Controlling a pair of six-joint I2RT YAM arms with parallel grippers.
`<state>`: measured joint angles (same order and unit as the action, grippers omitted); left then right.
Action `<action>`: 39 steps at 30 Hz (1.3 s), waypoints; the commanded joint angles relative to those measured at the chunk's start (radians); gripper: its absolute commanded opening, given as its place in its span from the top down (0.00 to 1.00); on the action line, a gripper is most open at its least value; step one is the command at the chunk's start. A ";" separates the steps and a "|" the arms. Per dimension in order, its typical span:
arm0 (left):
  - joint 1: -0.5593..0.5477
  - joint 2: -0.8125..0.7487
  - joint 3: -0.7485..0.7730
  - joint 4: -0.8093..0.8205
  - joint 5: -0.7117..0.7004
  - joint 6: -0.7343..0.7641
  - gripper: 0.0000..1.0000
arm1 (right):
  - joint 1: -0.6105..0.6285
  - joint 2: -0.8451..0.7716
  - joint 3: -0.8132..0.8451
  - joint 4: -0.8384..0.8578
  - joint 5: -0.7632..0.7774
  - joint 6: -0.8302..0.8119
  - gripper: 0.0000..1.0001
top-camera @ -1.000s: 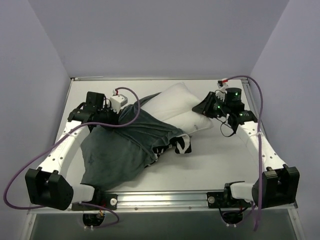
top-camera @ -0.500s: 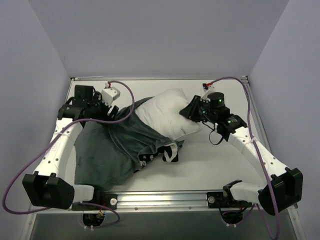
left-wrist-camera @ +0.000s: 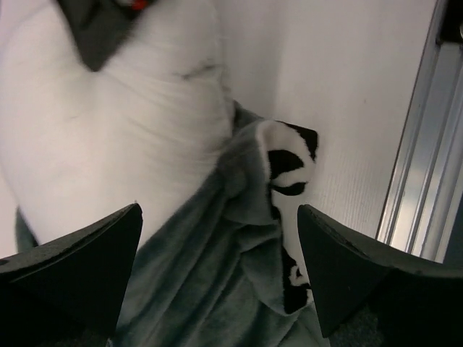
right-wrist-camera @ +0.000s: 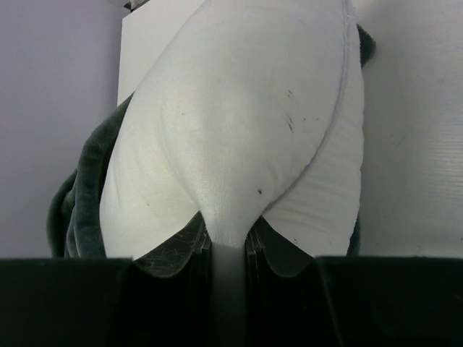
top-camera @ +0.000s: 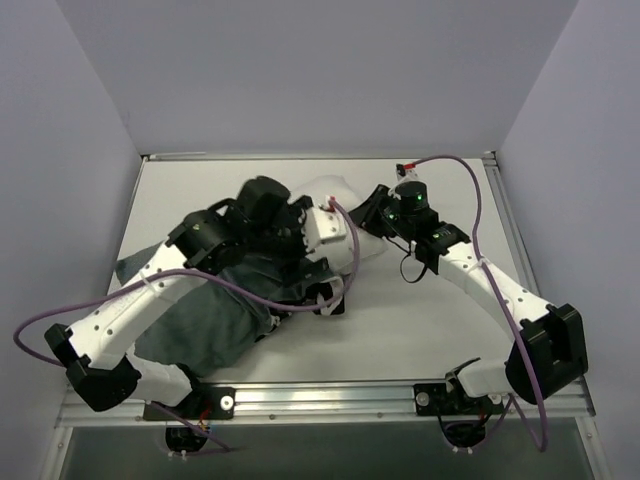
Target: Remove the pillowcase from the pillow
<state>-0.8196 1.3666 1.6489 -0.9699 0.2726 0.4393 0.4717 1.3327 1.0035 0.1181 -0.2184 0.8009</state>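
Observation:
The white pillow [top-camera: 322,187] lies mid-table, its near part still inside the pillowcase [top-camera: 200,320], which shows its grey reverse and a zebra-striped edge [top-camera: 322,300]. My left gripper [top-camera: 305,262] hovers over them with jaws wide open. In the left wrist view the left gripper [left-wrist-camera: 218,213] hangs above the grey pillowcase [left-wrist-camera: 210,282], gripping nothing, with the pillow [left-wrist-camera: 108,123] beyond and the striped edge [left-wrist-camera: 286,166] to the right. My right gripper [top-camera: 378,215] is shut on the middle of the pillow's right end. In the right wrist view the right gripper [right-wrist-camera: 230,246] pinches the pillow [right-wrist-camera: 239,123], with the pillowcase [right-wrist-camera: 79,202] on its left.
The white table [top-camera: 430,320] is bounded by a metal rail [left-wrist-camera: 419,166] along its near edge and lilac walls [top-camera: 560,150] at the left, back and right. My left arm's purple cable [top-camera: 60,320] loops beside the cloth.
My left gripper has opened, let go of the pillowcase and swung right over the pillow. My right gripper, still pinching the pillow's right end, has moved left with it.

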 commanded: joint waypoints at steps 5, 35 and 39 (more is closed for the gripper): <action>-0.217 0.113 -0.147 0.084 -0.354 0.108 0.03 | -0.022 0.042 0.090 0.104 -0.030 0.021 1.00; 0.405 -0.170 -0.796 -0.026 -0.342 0.528 0.98 | -0.737 -0.193 0.136 -0.150 -0.300 -0.144 1.00; 0.461 -0.178 -0.776 -0.035 -0.297 0.503 0.98 | -0.693 -0.222 0.061 -0.166 -0.302 -0.151 1.00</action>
<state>-0.4515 1.1961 0.9054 -0.6888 0.1619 0.9379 -0.1699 1.1725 1.0729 -0.2306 -0.6846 0.6945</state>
